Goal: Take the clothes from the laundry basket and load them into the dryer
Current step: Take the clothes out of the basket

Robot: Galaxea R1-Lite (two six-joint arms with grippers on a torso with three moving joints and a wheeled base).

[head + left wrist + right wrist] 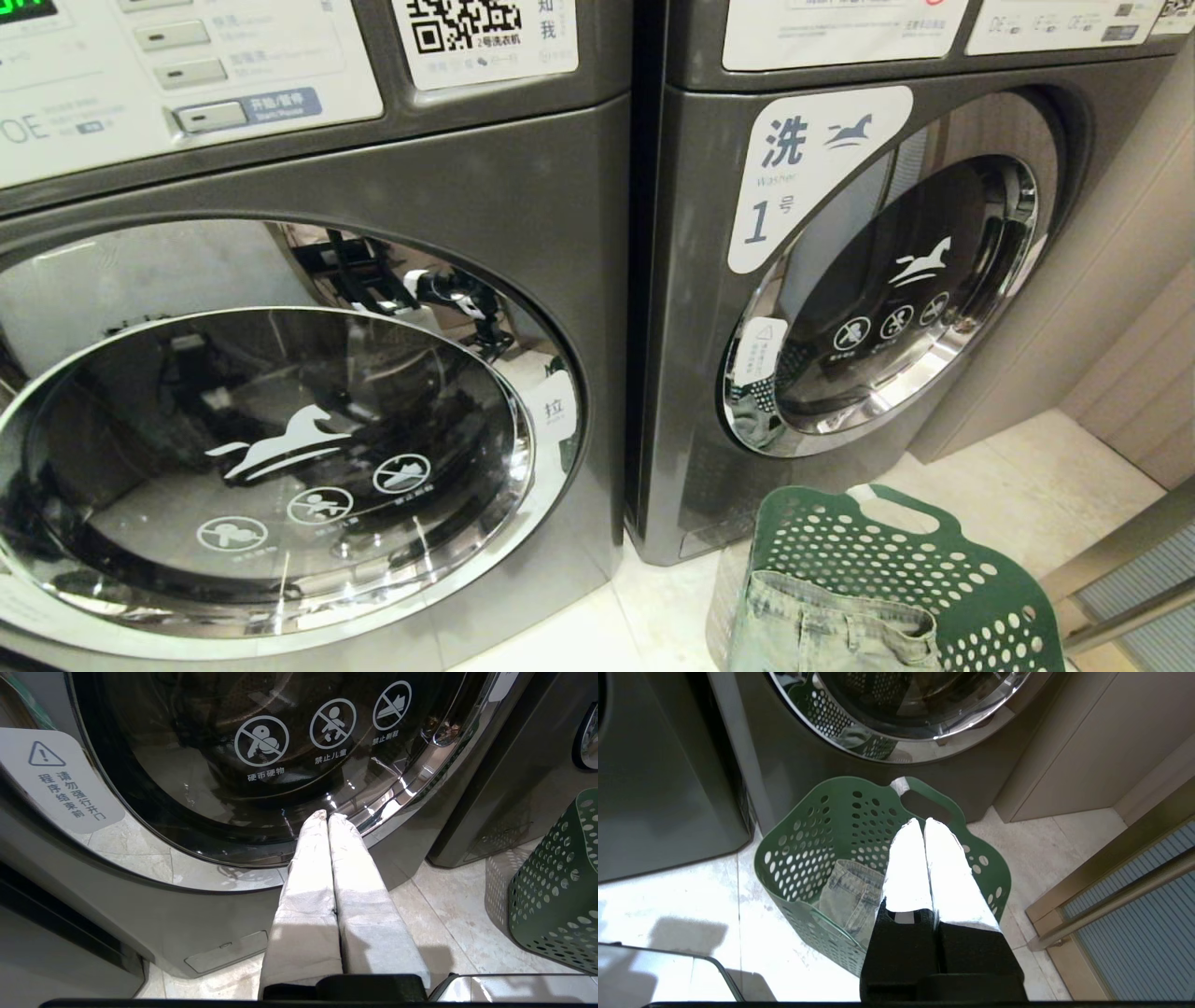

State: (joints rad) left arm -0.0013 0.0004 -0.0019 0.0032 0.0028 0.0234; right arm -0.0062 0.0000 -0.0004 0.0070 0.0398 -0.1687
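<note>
Waiting at the start: both machine doors shut, nothing picked up yet.
Jeans lie in the green basket on the floor, at five o'clock in the head view, before the right machine. Right gripper hangs above the basket, fingers closed and empty; left gripper, likewise closed, faces the left door. Next, I judge: open a door, then spread the fingers over the jeans.
</note>
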